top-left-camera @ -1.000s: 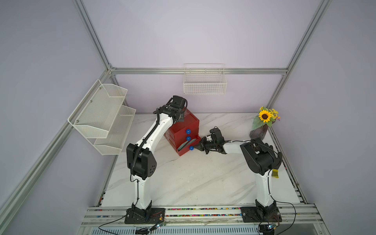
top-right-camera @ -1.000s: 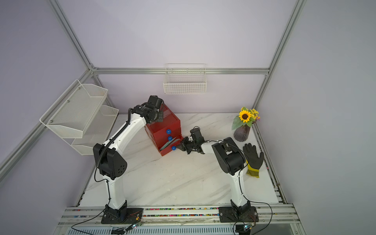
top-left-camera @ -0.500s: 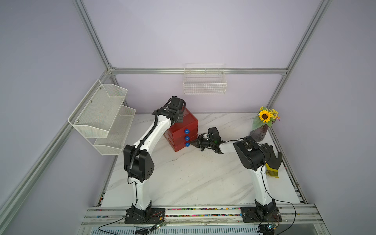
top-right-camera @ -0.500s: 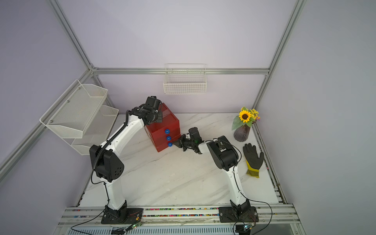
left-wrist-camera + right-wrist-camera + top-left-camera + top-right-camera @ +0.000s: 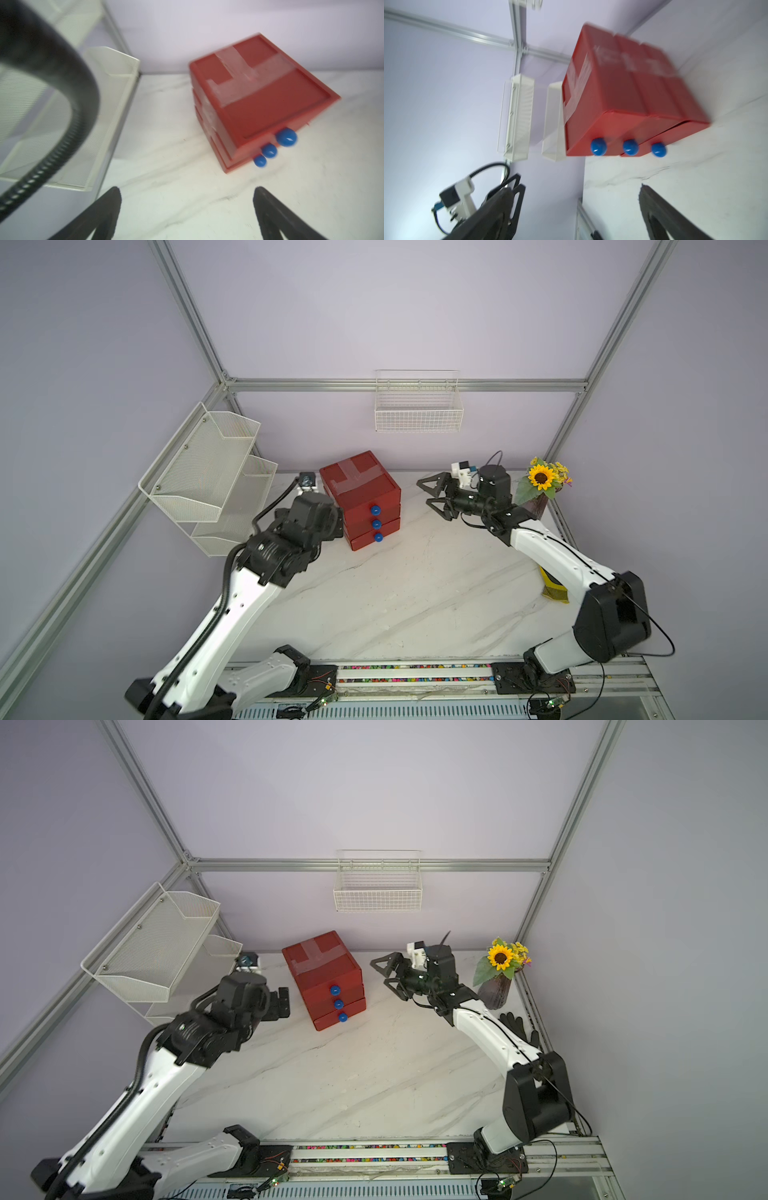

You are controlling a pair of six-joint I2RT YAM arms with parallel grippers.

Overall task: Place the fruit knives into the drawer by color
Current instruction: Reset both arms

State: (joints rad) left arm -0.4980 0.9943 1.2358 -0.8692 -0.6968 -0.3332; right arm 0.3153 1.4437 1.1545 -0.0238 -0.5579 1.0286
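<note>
Well, from my station I can't find any fruit knives in any view, not on the marble table [image 5: 415, 593] and not in either hand. My guess is they all sit inside the red drawer cabinet [image 5: 359, 493], which stands near the back wall with its three blue knobs [image 5: 376, 524] facing me. The left gripper [image 5: 187, 191] hovers just beside the cabinet's side, jaws spread wide and empty. The right gripper [image 5: 426, 491] hangs raised on the opposite side, well apart from it, also gaping with nothing between the fingers. I read this as the wrap-up. The bottom drawer [image 5: 675, 133] looks a shade proud of the ones above in the right wrist view, though blur makes that uncertain. I'd check it and nudge the front flush with a closed fingertip, then draw both arms home, keeping the right elbow off the sunflower vase [image 5: 536, 497] and glove [image 5: 519, 1027].
</note>
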